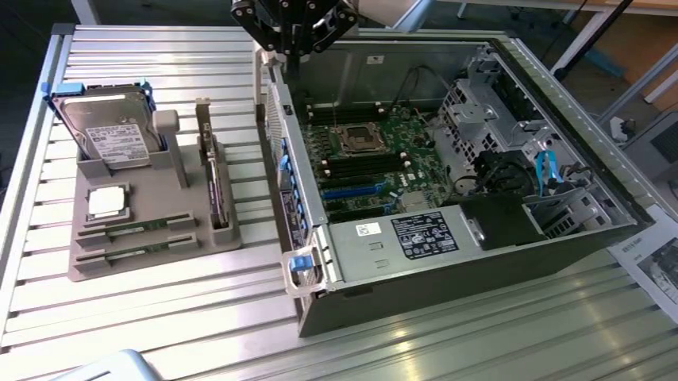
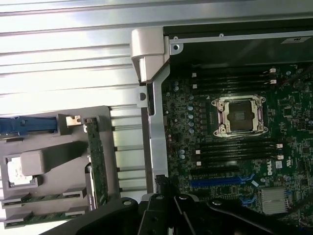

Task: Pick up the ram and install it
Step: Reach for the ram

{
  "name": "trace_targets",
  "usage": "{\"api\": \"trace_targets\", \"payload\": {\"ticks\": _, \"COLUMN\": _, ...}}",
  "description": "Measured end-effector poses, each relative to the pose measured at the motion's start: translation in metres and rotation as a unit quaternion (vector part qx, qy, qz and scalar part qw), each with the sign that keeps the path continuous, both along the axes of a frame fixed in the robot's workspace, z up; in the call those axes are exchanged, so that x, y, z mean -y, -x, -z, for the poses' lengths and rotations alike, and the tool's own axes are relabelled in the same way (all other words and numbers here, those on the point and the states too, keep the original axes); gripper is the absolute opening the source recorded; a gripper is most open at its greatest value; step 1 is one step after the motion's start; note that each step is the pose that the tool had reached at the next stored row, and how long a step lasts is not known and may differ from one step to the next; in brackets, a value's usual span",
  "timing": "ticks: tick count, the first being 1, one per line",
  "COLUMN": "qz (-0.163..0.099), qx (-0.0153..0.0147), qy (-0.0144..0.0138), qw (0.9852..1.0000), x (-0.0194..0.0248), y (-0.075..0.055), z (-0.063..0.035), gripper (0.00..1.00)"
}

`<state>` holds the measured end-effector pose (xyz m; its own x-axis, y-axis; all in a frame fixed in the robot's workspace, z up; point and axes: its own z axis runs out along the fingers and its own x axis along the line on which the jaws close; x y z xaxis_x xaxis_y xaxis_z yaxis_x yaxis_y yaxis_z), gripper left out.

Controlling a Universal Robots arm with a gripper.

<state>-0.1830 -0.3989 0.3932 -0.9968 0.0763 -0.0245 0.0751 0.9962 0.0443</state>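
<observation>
The fingers (image 1: pixel 291 52) are being held together, with nothing seen between them. In the exterior view they are being hung high over the side wall of the open computer case (image 1: pixel 456 286), the wall facing that view's left, well apart from the ram (image 1: pixel 138 229).

The ram is being carried flat in a slot of the gray holder (image 1: pixel 159 208) on the slatted bench (image 1: pixel 159 317), at the exterior view's left of the case. A twin strip (image 1: pixel 132 255) is being kept in the slot just beside it. In the wrist view both are being shown side by side, the ram (image 2: pixel 46 198) and its twin (image 2: pixel 41 217).

On the same holder a hard drive (image 1: pixel 106 135) is being propped upright, a silver processor chip (image 1: pixel 106 202) is being kept flat, and a dark expansion card (image 1: pixel 215 186) is being stood on edge.

Inside the case the motherboard (image 1: pixel 371 171) is being left exposed, with long dark slots (image 2: pixel 234 147) lying beside the processor socket (image 2: pixel 239 115).
</observation>
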Motion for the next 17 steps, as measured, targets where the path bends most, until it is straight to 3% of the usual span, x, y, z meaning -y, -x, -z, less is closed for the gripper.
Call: {"api": "trace_targets", "payload": {"ticks": 17, "qz": 0.0, "qx": 0.0, "qy": 0.0, "qw": 1.0, "x": 0.0, "y": 0.024, "z": 0.0001, "gripper": 0.1}}
